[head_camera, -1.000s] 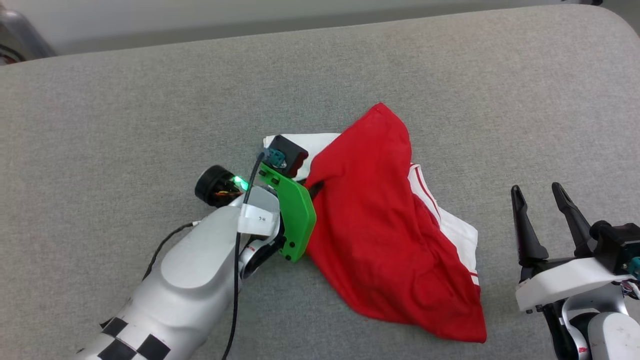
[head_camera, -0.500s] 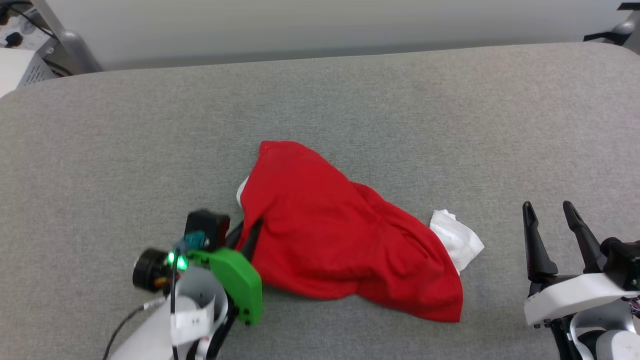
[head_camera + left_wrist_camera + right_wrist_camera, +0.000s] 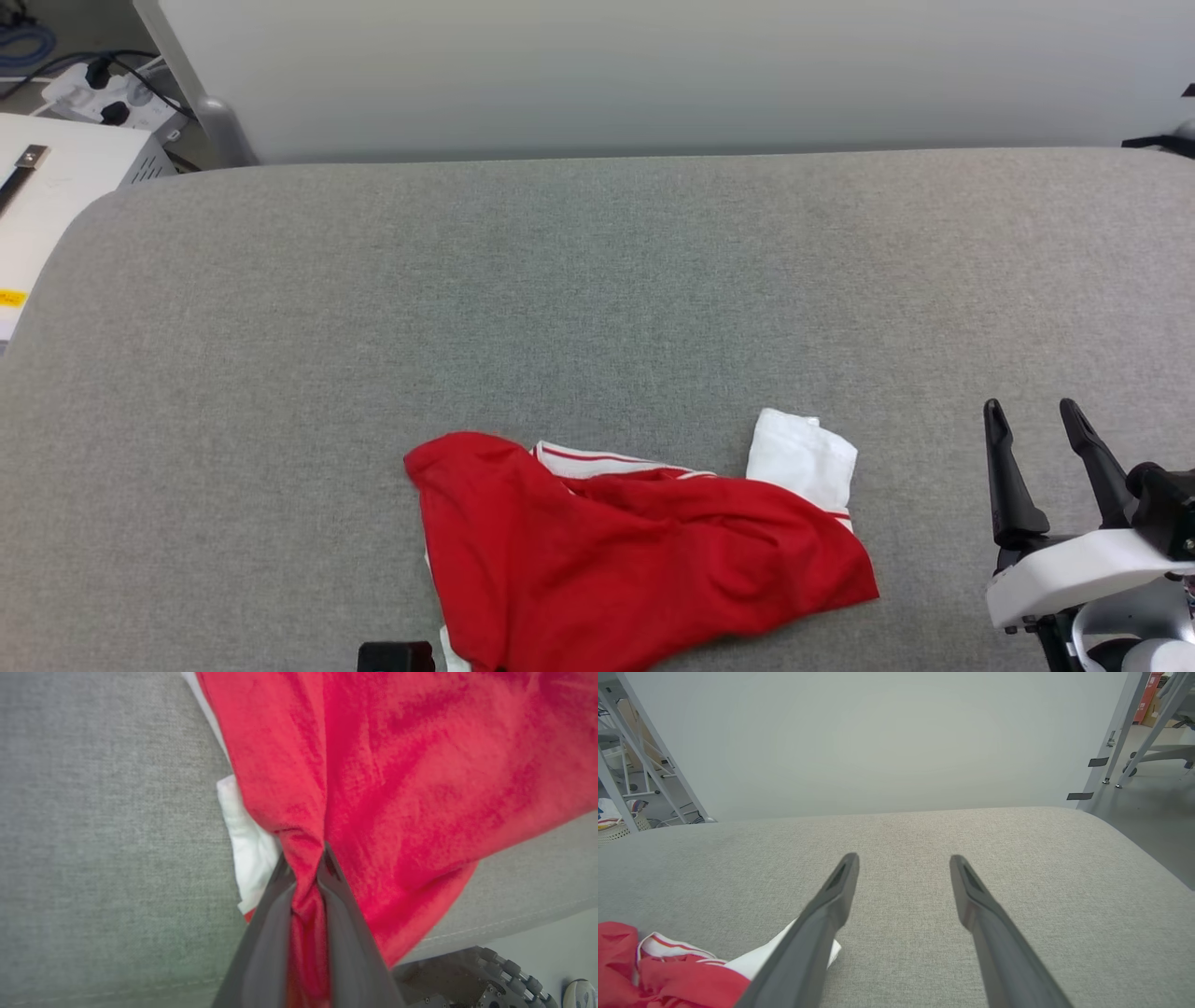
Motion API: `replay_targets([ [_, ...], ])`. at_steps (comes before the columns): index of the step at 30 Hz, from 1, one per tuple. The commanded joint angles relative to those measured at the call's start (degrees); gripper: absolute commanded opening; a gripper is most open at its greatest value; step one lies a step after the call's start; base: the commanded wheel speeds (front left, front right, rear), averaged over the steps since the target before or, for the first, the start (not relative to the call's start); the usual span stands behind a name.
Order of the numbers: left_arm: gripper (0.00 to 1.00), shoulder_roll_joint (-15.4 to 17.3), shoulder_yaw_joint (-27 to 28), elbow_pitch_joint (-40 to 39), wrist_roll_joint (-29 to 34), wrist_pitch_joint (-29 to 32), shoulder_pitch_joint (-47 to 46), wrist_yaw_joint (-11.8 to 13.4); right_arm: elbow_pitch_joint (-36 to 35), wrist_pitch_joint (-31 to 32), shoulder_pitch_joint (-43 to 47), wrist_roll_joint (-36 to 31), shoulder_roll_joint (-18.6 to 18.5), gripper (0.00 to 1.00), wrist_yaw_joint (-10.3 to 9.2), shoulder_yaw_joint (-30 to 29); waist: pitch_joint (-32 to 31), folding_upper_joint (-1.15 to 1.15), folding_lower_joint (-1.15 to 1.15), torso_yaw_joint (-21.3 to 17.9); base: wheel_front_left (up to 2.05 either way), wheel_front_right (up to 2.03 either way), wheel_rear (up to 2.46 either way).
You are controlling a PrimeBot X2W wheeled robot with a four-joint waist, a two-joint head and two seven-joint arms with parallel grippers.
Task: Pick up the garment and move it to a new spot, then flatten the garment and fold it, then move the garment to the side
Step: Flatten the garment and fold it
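**Shirt sliding toward the bench's near edge**

Dragged by the left gripper (image 3: pixel 306 858), the soft red short-sleeved shirt with white sleeves (image 3: pixel 644 560) is now lying against the near edge of the grey woven-fabric bench (image 3: pixel 597 280), left of centre; a second ago it was sitting further in. The head camera has also been tilting up, so more of the pale wall (image 3: pixel 653 75) is showing.

The left wrist view is revealing what the head view is cutting off. Two long dark fingers (image 3: pixel 266 942) are pinching a twisted rope of red cloth, with a white fold just beside it. In the head view a dark block (image 3: pixel 397 656) of that arm is poking in at the bottom edge.

One crumpled white sleeve (image 3: pixel 803 453) is sticking out at the shirt's far right corner. Thin red-and-white trim (image 3: pixel 597 457) is running along its far side.

Near the bench's right end the right gripper (image 3: pixel 1030 408) is hovering well apart from the shirt, jaws spread wide and gripping nothing. Its wrist view is catching the sleeve partly behind one finger. A ribbed dark part (image 3: pixel 472 975) below the bench seam is too blurred to identify.
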Motion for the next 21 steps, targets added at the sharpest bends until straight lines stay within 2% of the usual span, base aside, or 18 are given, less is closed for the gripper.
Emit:
replay_targets([
  [1,0.00,-0.5,-0.4,0.9,-0.3,-0.4,1.0,-0.3,-0.5,0.2,0.7,-0.4,0.2,1.00,-0.04,-0.1,-1.0,0.00,0.00,0.0,0.00,0.00,0.00],
  [2,0.18,-0.9,-0.3,1.3,-0.4,-0.8,1.0,-0.4,-0.7,0.4,0.9,-0.5,0.2,1.00,-0.04,-0.2,-1.3,0.00,0.00,0.0,0.00,0.00,0.00],
  [3,0.43,-1.1,-0.2,1.5,-0.3,-1.4,0.8,-0.3,-0.8,0.5,1.1,-0.5,0.2,1.00,-0.04,-0.2,-1.5,0.00,0.00,0.0,0.00,0.00,0.00],
  [4,1.00,-1.3,-0.1,1.7,0.2,-2.2,0.3,-0.3,-1.0,0.6,1.2,-0.6,0.3,1.00,-0.04,-0.2,-1.8,0.00,0.00,0.0,0.00,0.00,0.00],
  [14,1.00,0.3,4.2,-2.0,6.7,-13.0,-4.7,2.3,-0.8,2.3,2.5,-0.2,0.6,1.00,-0.04,-1.8,-3.1,0.00,0.00,-0.6,0.00,0.00,0.00],
  [21,1.00,0.6,7.7,-6.5,10.2,-15.0,-7.3,3.4,3.4,6.4,1.5,2.3,-1.2,1.00,-0.04,-3.2,-1.9,0.00,0.00,0.0,0.00,0.00,0.00],
])
